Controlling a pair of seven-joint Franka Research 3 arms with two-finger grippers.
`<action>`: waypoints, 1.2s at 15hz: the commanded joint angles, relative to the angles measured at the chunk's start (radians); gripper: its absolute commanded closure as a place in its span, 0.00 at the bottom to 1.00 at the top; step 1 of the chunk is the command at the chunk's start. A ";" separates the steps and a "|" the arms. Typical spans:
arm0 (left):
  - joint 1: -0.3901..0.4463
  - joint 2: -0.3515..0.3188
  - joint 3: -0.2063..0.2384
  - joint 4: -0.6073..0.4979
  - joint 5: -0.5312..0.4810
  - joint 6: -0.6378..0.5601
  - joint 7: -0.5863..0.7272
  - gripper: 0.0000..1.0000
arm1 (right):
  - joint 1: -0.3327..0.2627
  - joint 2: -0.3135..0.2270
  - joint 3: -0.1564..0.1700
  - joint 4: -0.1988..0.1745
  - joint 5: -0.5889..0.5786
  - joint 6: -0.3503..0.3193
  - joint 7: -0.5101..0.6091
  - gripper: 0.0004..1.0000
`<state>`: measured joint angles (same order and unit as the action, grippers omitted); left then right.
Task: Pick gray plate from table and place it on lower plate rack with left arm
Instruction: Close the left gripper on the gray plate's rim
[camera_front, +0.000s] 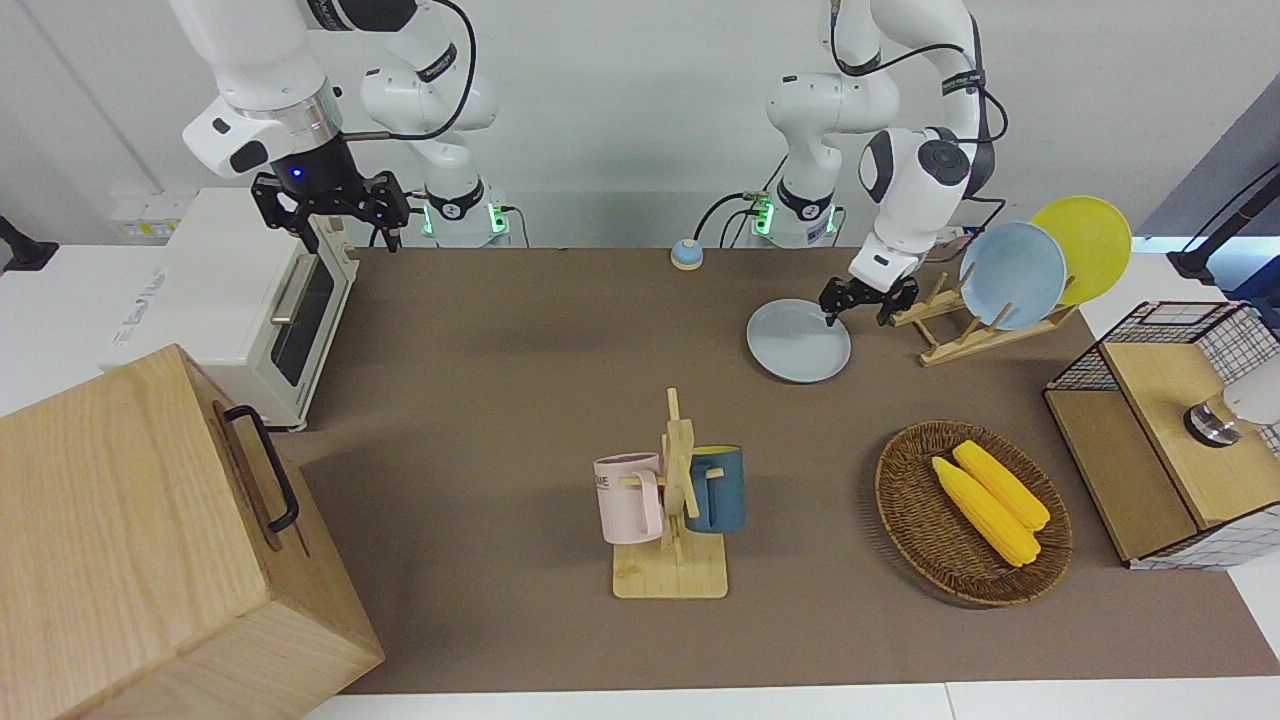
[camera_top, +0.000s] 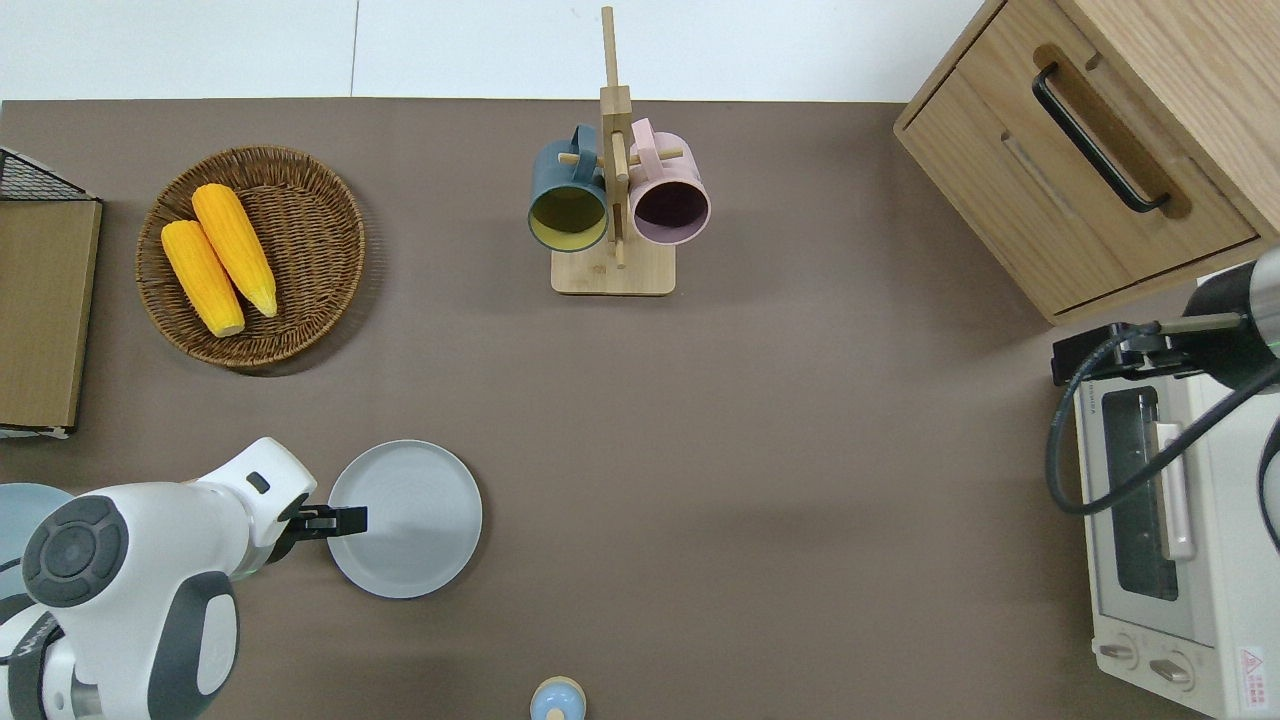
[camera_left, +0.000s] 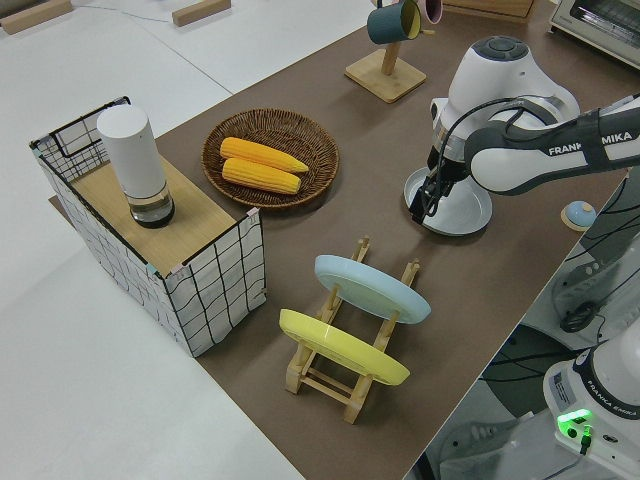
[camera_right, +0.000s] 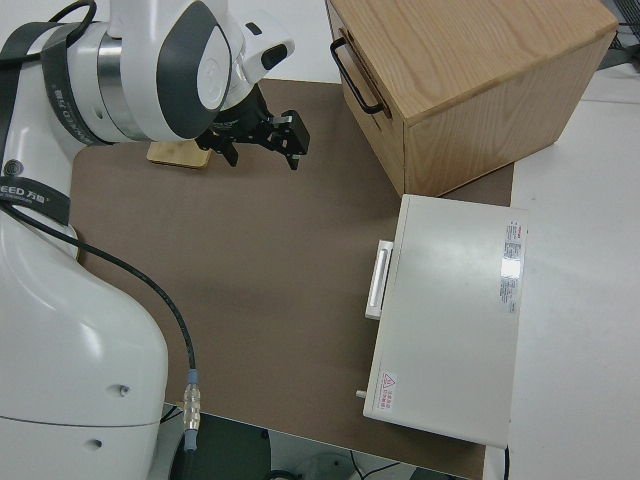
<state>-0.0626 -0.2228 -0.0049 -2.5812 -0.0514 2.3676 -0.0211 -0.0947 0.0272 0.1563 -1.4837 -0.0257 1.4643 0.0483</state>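
A big brown mat (camera_top: 760, 450) covers the table, with white tabletop showing at its edges and a plain white wall where the robots stand. The gray plate (camera_top: 410, 520) lies flat on the mat, near the robots, toward the left arm's end. The left gripper (camera_top: 345, 520) is low over the plate's rim, on the side next to the rack (camera_front: 950, 325); its fingers are spread apart, one on each side of the rim, and I cannot tell if they touch it. The rack sits just beside the plate and holds a blue plate (camera_front: 1012, 275) and a yellow plate (camera_front: 1085, 245), both leaning. Farther out are a basket (camera_top: 320, 250) with two corn cobs (camera_top: 220, 258) and a mug stand (camera_top: 612, 200) with two mugs. A wooden cabinet (camera_top: 1090, 150) and a white oven (camera_top: 1170, 540) stand at the right arm's end. The right arm is parked, its gripper (camera_front: 330, 205) spread open.
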 joint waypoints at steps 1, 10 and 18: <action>-0.011 0.029 -0.001 -0.036 -0.007 0.088 -0.014 0.00 | 0.007 0.000 -0.006 0.006 0.003 -0.002 0.004 0.02; -0.033 0.098 -0.006 -0.053 -0.007 0.171 -0.016 0.01 | 0.007 0.000 -0.006 0.006 0.003 -0.001 0.004 0.02; -0.033 0.102 -0.006 -0.054 -0.007 0.180 -0.034 1.00 | 0.007 0.000 -0.006 0.006 0.003 -0.001 0.004 0.02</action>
<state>-0.0748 -0.1170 -0.0172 -2.6141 -0.0513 2.5202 -0.0293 -0.0947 0.0272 0.1563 -1.4837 -0.0257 1.4643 0.0483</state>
